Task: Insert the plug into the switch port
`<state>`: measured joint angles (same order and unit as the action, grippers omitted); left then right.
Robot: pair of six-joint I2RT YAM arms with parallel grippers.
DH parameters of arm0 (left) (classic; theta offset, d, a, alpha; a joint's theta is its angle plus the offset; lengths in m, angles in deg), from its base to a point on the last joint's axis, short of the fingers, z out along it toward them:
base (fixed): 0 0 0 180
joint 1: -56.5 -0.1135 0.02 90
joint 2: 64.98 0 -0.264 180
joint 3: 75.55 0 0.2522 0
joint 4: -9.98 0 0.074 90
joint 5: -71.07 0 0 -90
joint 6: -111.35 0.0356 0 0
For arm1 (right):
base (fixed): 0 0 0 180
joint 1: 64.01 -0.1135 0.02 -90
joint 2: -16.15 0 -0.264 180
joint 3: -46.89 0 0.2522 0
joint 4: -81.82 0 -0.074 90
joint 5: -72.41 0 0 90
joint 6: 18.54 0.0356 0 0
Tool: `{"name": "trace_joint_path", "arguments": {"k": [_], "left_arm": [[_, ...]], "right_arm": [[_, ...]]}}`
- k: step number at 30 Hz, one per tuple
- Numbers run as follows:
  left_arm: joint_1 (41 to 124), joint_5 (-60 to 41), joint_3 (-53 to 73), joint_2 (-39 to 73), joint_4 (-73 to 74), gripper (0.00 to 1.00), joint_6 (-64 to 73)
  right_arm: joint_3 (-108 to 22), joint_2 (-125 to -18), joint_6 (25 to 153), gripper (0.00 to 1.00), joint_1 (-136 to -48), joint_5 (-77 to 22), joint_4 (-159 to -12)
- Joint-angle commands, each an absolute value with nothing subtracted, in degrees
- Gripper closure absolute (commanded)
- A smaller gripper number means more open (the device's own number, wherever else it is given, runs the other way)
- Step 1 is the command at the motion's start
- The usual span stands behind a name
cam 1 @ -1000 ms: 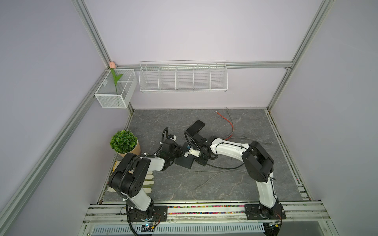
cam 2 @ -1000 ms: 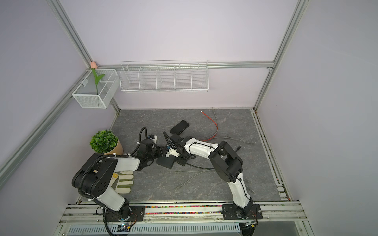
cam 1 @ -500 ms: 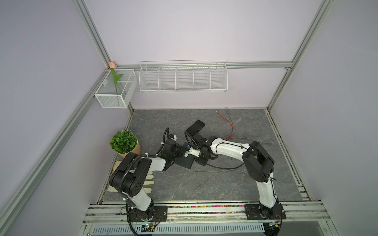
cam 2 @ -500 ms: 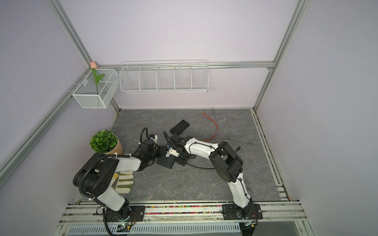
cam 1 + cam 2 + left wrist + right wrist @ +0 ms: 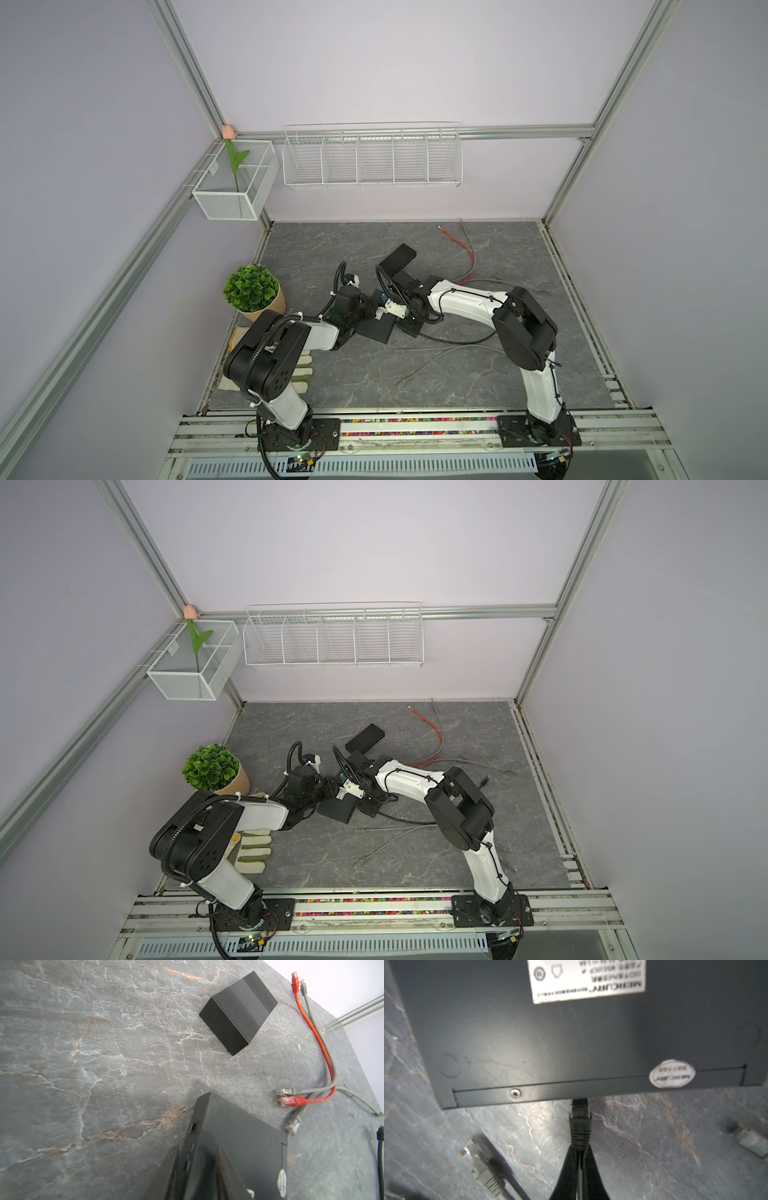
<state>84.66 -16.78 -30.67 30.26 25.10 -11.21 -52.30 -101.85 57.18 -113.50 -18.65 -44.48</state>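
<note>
The switch (image 5: 571,1043) is a flat black box lying label side up on the stone floor; it shows in both top views (image 5: 376,330) (image 5: 336,811). My left gripper (image 5: 197,1167) is shut on one edge of the switch (image 5: 239,1136), one finger on each face. My right gripper (image 5: 580,1153) is shut on the boot of a black plug (image 5: 580,1124). The plug's nose sits at the switch's side edge and its tip is hidden under that edge. The port itself is hidden. In a top view both grippers meet at the switch, left (image 5: 365,313) and right (image 5: 392,319).
A second black box (image 5: 397,257) (image 5: 239,1012) lies farther back. A red cable (image 5: 315,1028) and grey cables (image 5: 320,1028) trail at the back right, and a grey plug (image 5: 483,1169) lies beside my right gripper. A potted plant (image 5: 253,291) and a glove (image 5: 249,850) are at the left.
</note>
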Motion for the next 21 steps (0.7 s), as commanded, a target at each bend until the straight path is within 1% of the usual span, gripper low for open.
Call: {"name": "trace_joint_path", "arguments": {"k": [1,21], "left_arm": [[90.6,-4.31,-32.62,33.09,21.64,0.7,-14.68],[92.36,-4.08,-33.92,34.16,24.94,0.71,-16.11]], "right_arm": [[-56.91,-100.9,58.35,0.93,-114.58,-26.52,-60.45],[-62.15,-105.12,59.34,0.93,-114.03,-29.34,-60.19]]}}
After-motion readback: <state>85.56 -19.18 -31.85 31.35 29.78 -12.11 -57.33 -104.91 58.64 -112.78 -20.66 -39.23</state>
